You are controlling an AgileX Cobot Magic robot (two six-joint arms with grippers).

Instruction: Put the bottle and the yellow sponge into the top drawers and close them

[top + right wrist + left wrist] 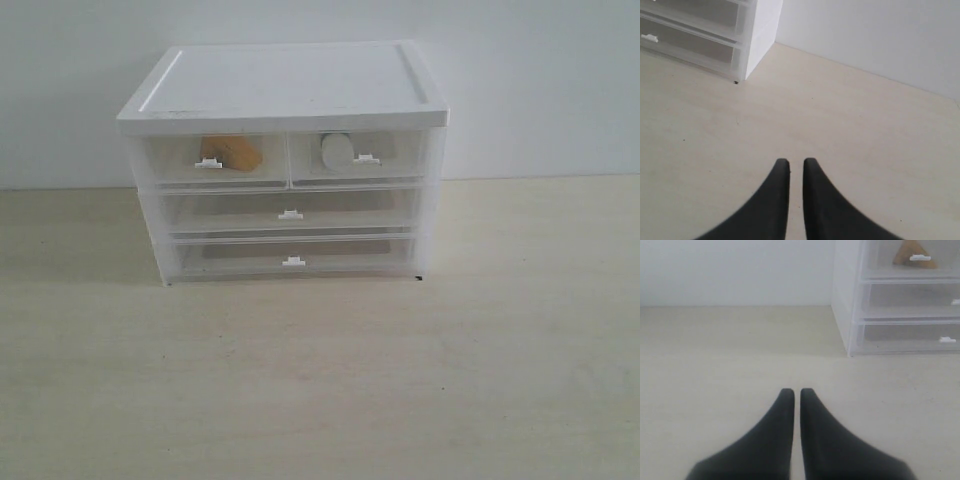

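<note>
The white cabinet [285, 88] stands at the back of the table with both top drawers pushed in. Through the left top drawer [215, 160] the yellow sponge [234, 152] shows as an orange-yellow blur; the left wrist view also catches the sponge [912, 252]. The right top drawer [358, 157] holds the bottle [337, 152], a pale cylinder seen end-on. Neither arm appears in the exterior view. My left gripper [793, 391] is shut and empty over bare table, away from the cabinet's left side. My right gripper [796, 161] is shut and empty, off the cabinet's right corner.
Two full-width drawers [290, 213] sit shut below the top row. A plain white wall [540, 80] rises behind the cabinet. The pale wooden table [320, 380] stretches in front of the cabinet.
</note>
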